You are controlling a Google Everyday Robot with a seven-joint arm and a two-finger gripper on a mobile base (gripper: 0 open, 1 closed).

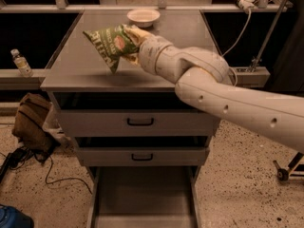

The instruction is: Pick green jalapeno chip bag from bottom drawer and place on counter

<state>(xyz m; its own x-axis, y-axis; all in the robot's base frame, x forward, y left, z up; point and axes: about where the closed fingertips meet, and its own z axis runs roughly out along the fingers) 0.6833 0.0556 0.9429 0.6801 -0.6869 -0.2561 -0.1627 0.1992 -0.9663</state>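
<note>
The green jalapeno chip bag (110,44) hangs in the air above the left-middle of the grey counter (80,65). My gripper (131,38) is shut on the bag's right edge, with my pale arm reaching in from the right across the counter. The bottom drawer (142,201) is pulled open below, its grey floor bare.
A white bowl (143,17) sits at the counter's far edge, just behind the bag. Two upper drawers with black handles (140,122) are closed. A water bottle (21,63) stands on a ledge at left. A brown bag (31,122) and cables lie on the floor at left.
</note>
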